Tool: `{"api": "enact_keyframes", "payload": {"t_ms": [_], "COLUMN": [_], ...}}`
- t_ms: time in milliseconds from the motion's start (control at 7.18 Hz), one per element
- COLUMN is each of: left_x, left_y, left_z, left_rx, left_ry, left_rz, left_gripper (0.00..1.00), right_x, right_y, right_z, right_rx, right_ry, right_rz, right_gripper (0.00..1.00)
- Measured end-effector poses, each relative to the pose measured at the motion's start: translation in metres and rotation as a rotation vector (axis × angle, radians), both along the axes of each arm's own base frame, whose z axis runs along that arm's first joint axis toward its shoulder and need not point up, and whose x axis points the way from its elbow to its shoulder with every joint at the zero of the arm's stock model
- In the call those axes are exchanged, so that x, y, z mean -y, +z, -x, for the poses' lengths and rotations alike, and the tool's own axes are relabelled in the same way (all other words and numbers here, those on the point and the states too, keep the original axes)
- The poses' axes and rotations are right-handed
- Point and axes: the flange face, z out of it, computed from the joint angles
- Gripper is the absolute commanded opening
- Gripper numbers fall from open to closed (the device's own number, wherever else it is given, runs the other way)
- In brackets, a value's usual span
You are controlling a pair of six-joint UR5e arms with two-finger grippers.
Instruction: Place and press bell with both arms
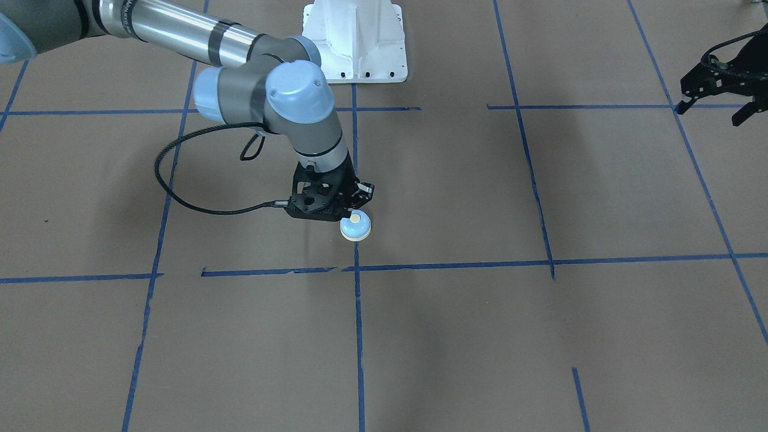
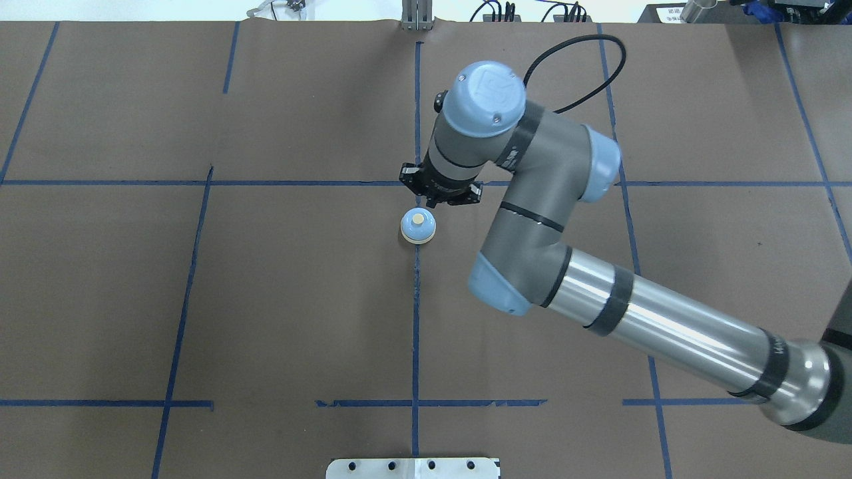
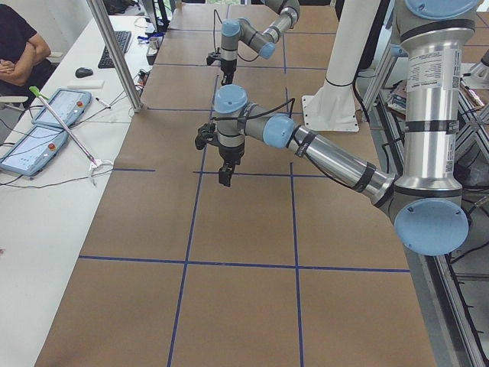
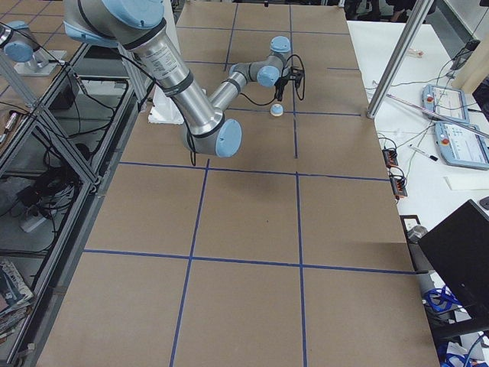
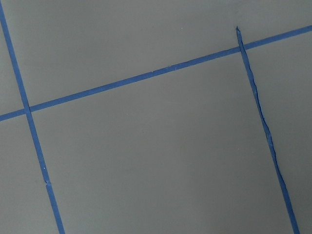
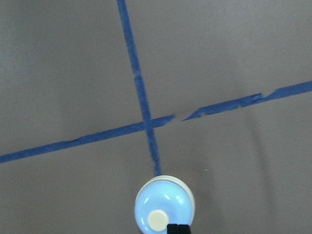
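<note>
The bell [image 1: 355, 227] is a small light-blue dome with a cream base and button. It stands upright on the brown table on a blue tape line, and shows in the overhead view [image 2: 418, 227] and the right wrist view [image 6: 165, 204]. My right gripper [image 1: 353, 211] hangs just above and beside it, not holding it. In the right wrist view its tips [image 6: 178, 228] show as one black block next to the button, so it looks shut. My left gripper [image 1: 714, 111] is far off at the table's side, raised, with fingers apart and empty.
The white mounting pedestal [image 1: 355, 42] stands at the robot's edge of the table. Blue tape lines [image 5: 146, 78] form a grid on the brown paper. A black cable [image 1: 180, 198] loops from the right wrist. An operator's side table with tablets [image 3: 46, 122] lies beyond the far edge.
</note>
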Motion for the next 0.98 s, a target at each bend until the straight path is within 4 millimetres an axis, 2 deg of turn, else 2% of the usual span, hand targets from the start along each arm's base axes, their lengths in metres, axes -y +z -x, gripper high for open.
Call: {"api": "enact_keyframes", "payload": {"t_ms": [139, 279, 418, 557, 697, 836, 975], "left_x": [0.000, -0.001, -0.002, -0.004, -0.007, -0.013, -0.022], "left_y": [0.002, 0.005, 0.009, 0.012, 0.018, 0.029, 0.045], "left_z": [0.000, 0.000, 0.001, 0.001, 0.007, 0.022, 0.041], "left_rx": [0.001, 0.003, 0.006, 0.008, 0.011, 0.004, -0.024], "left_ry": [0.001, 0.003, 0.005, 0.007, 0.007, 0.010, 0.021], "left_rz": [0.002, 0.007, 0.012, 0.016, 0.019, 0.022, 0.023], "left_gripper": [1.00, 1.00, 1.00, 1.00, 1.00, 1.00, 1.00], "right_x": [-0.004, -0.007, -0.004, 0.003, 0.007, 0.003, -0.007], "right_y": [0.013, 0.036, 0.067, 0.104, 0.149, 0.192, 0.234], "right_z": [-0.064, -0.129, -0.193, -0.259, -0.328, -0.390, -0.444], "right_rx": [0.032, 0.051, 0.057, 0.063, 0.067, 0.057, 0.028], "right_ry": [0.009, 0.004, -0.021, -0.056, -0.088, -0.093, -0.093], "right_rz": [0.005, -0.005, -0.025, -0.049, -0.084, -0.122, -0.169], "right_gripper": [0.48, 0.60, 0.73, 1.00, 1.00, 1.00, 1.00]}}
